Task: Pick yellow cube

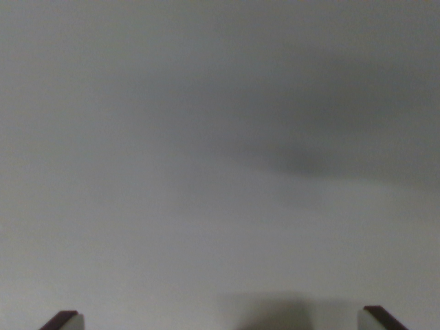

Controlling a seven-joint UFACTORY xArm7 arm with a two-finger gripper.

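Grey, blurred table fills almost the whole wrist view, with a darker shadow smeared across the upper right of the frame and a smaller one at the bottom centre. Only the two fingertips of the tool show, one at the lower left corner and one at the lower right, standing wide apart with nothing between them, so the tool is spread open and empty. The yellow cube is nowhere in this view; where it lies relative to the tool cannot be told from here. Judging by the task alone, such a cube is probably light and rigid with flat faces, best taken across two opposite sides near its middle, once the tool has found it.
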